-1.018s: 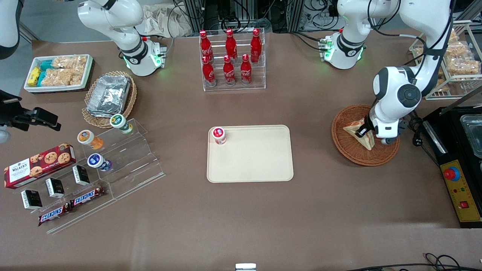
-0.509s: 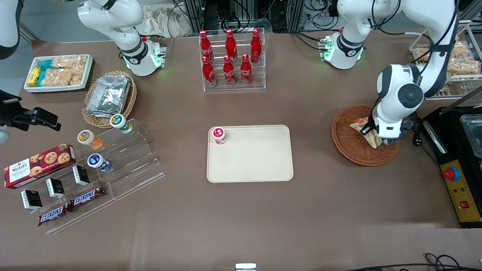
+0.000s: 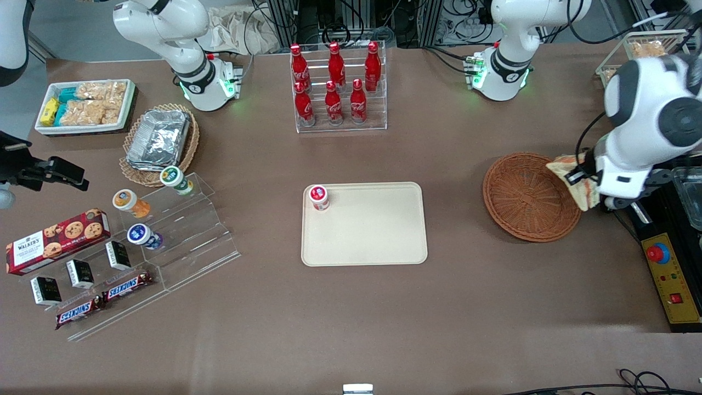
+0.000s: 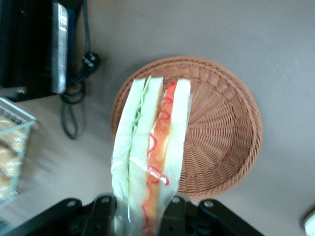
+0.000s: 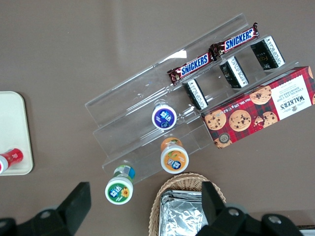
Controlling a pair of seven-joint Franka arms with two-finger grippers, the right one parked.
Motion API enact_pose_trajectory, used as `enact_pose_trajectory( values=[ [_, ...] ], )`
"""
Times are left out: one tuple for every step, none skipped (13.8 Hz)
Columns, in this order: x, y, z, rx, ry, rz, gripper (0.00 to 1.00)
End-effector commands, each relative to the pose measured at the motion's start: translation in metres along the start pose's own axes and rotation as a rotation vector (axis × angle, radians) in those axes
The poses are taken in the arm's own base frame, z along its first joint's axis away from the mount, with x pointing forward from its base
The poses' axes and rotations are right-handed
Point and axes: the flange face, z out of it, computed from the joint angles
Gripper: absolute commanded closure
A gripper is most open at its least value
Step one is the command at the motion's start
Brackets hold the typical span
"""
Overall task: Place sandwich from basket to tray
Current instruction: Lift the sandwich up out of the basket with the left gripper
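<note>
Fingers (image 4: 104,216) of gripper (image 4: 140,219) clamp sandwich (image 4: 150,157) above basket (image 4: 221,132).

Bare table between basket (image 3: 531,196) and tray (image 3: 378,233); gripper (image 3: 582,185) raised beside basket.

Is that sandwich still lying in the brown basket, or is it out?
Out. The tool holds the sandwich lifted above the basket's edge, and nothing lies in the basket.

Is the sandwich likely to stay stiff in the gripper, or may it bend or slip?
The sandwich probably squashes easily: soft bread layers pinched by the gripper. Its clear wrapper may be slippery. It hangs above the basket, so it seems light.
</note>
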Motion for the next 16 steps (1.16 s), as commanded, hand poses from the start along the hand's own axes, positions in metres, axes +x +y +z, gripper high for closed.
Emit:
enact_pose_trajectory(
  values=[
    [0.000, -0.012, -0.062, 0.002, -0.018, 0.122, 1.00],
    [-0.004, -0.011, -0.082, -0.026, -0.005, 0.155, 1.00],
    [-0.008, -0.006, -0.102, -0.093, 0.011, 0.176, 1.00],
    [-0.016, 0.006, -0.123, -0.162, 0.026, 0.203, 1.00],
    [-0.027, 0.022, -0.141, -0.195, 0.048, 0.234, 1.00],
    [-0.042, 0.042, -0.149, -0.196, 0.061, 0.273, 1.00],
    [-0.059, 0.065, -0.156, -0.195, 0.073, 0.316, 1.00],
    [-0.073, 0.087, -0.157, -0.189, 0.074, 0.356, 1.00],
    [-0.085, 0.103, -0.159, -0.192, 0.080, 0.367, 1.00],
    [-0.093, 0.121, -0.154, -0.201, 0.064, 0.382, 1.00],
    [-0.098, 0.142, -0.146, -0.215, 0.041, 0.408, 1.00],
    [-0.099, 0.159, -0.139, -0.234, 0.048, 0.428, 1.00],
    [-0.097, 0.173, -0.129, -0.244, 0.048, 0.431, 1.00],
    [-0.095, 0.193, -0.115, -0.253, 0.034, 0.432, 1.00],
    [-0.096, 0.212, -0.105, -0.267, 0.033, 0.431, 1.00],
    [-0.095, 0.231, -0.090, -0.267, 0.030, 0.424, 1.00]
  ],
)
